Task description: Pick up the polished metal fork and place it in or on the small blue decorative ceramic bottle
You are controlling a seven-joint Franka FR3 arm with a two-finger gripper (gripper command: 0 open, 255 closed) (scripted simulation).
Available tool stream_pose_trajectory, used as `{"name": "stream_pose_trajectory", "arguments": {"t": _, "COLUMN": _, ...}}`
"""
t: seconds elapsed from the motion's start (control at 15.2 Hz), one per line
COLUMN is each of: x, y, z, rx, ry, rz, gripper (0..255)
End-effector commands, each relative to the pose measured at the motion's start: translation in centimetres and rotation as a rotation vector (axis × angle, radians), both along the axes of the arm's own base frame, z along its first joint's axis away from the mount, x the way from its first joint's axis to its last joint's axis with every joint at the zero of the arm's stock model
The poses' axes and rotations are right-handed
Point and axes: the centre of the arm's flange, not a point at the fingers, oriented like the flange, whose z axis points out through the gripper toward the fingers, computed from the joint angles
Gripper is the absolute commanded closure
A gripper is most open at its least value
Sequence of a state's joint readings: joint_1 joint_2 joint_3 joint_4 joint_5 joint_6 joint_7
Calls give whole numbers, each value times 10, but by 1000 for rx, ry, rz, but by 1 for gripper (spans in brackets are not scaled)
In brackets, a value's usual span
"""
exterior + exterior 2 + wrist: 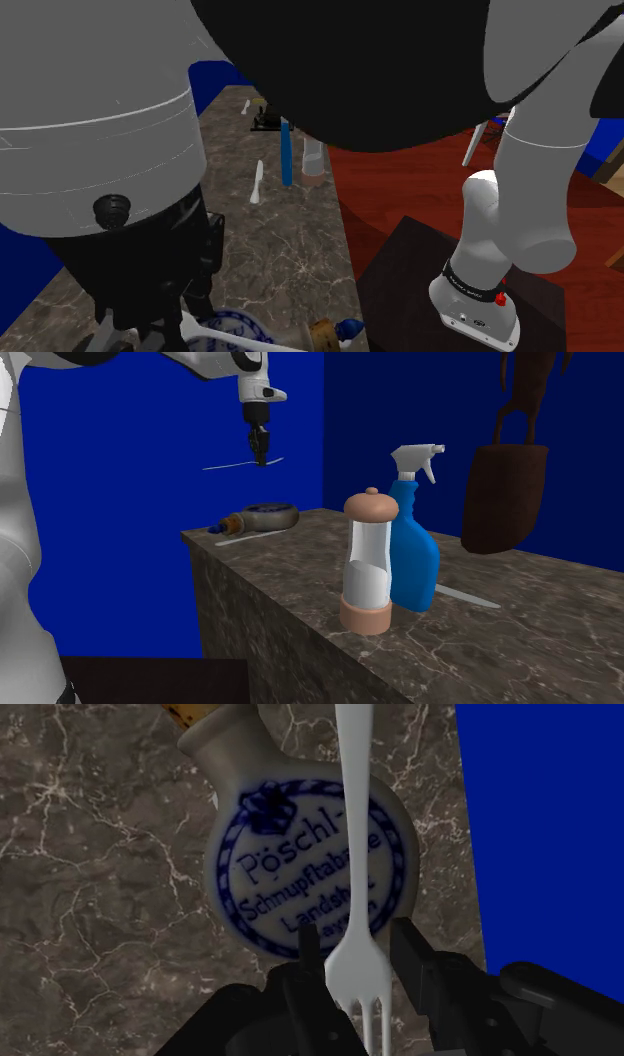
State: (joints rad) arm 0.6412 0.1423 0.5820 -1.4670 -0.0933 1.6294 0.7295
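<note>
Above counter [100, 904] and bottle [262, 854], pincer [353, 936] clasps fork [355, 804].

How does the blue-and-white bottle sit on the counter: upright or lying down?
Lying down. The bottle rests flat on the counter, its lettered round face turned up and its neck pointing sideways along the surface.

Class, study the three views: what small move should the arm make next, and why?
Probably lower the gripper straight down. It clasps the pale fork, which in the second exterior view hangs well above the blue-lettered bottle lying on its side on the marbled counter. The wrist view shows the fork lined up over the bottle's round body.
</note>
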Motion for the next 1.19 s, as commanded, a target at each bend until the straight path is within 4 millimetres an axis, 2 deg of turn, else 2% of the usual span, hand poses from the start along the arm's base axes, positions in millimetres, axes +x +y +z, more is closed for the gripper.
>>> {"name": "stream_pose_trajectory", "arguments": {"t": 0.0, "x": 0, "y": 1, "z": -11, "rx": 0, "ry": 0, "rz": 0, "gripper": 255}}
{"name": "stream_pose_trajectory", "arguments": {"t": 0.46, "x": 0, "y": 1, "z": -50, "rx": 0, "ry": 0, "rz": 0, "gripper": 255}}
{"name": "stream_pose_trajectory", "arguments": {"t": 0.99, "x": 0, "y": 1, "z": -50, "rx": 0, "ry": 0, "rz": 0, "gripper": 255}}
{"name": "stream_pose_trajectory", "arguments": {"t": 1.06, "x": 0, "y": 1, "z": -50, "rx": 0, "ry": 0, "rz": 0, "gripper": 0}}
{"name": "stream_pose_trajectory", "arguments": {"t": 1.12, "x": 0, "y": 1, "z": -50, "rx": 0, "ry": 0, "rz": 0, "gripper": 0}}
